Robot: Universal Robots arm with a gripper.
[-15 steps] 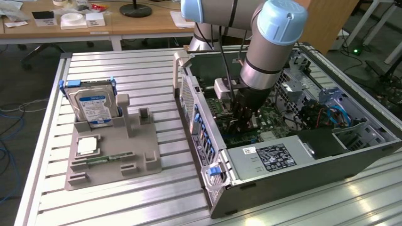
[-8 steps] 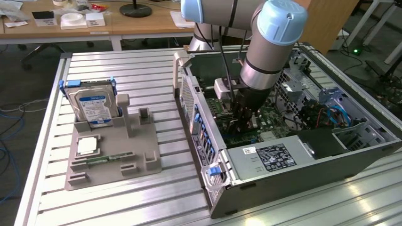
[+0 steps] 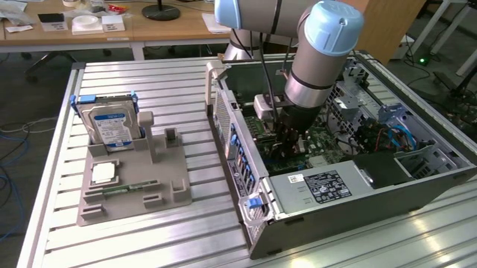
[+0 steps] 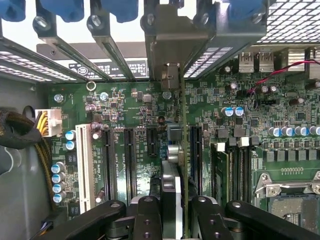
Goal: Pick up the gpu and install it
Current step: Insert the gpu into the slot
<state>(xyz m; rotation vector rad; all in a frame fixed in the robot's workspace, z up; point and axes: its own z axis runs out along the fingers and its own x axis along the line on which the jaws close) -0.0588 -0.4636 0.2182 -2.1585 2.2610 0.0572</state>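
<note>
The gpu [image 4: 183, 150] stands on edge between the fingers [image 4: 146, 220] of the gripper [image 4: 172, 220], seen end-on in the wrist view as a thin green board with its black heatsink near the fingers and its silver bracket [image 4: 172, 45] at the far end, up against the slot openings in the case's rear wall; the gripper is clenched on the card. The card hangs inside the open case [image 3: 253, 184], over the motherboard [image 4: 280, 115], in line with the black expansion slots [image 4: 129, 160]; whether its edge has entered a slot cannot be told. Judged from this, the pick-up is done and the carry into the case is done; seating the card looks unfinished or only just begun, and the release is left. In the exterior view the arm [image 3: 320, 61] reaches straight down into the case; on the table at that view's left a grey holder [image 3: 134, 190] keeps the hard drive [image 3: 110, 125] and a memory stick [image 3: 130, 188].
</note>
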